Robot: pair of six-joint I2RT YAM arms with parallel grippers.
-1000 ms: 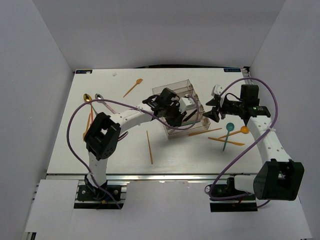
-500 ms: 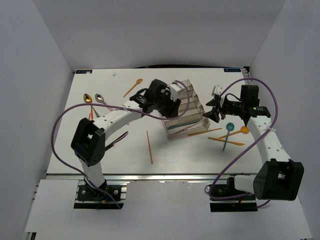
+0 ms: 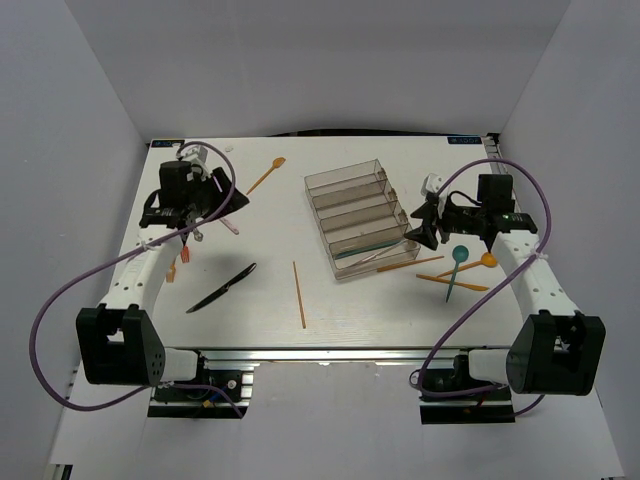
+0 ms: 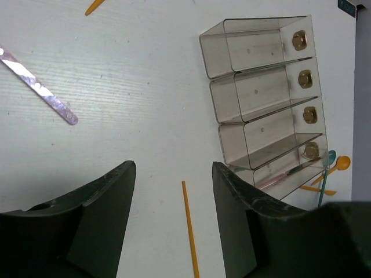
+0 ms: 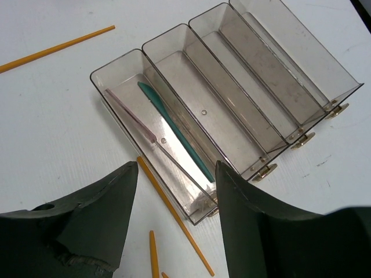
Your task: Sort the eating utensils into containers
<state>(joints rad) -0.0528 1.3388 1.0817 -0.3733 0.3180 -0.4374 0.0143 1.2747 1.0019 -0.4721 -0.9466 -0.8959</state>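
Plainly white table — tray near centre, pale walls three sides.

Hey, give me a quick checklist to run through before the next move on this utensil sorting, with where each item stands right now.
1. Left tool open, nothing in it: ok.
2. Right tool open, nothing in it: ok.
3. Tray upright, compartments unobstructed: ok.
4. Every utensil sorted: not ok; black knife and orange stick lie loose.
5. A utensil lined up under the left tool: not ok; the silver utensil lies off to one side.
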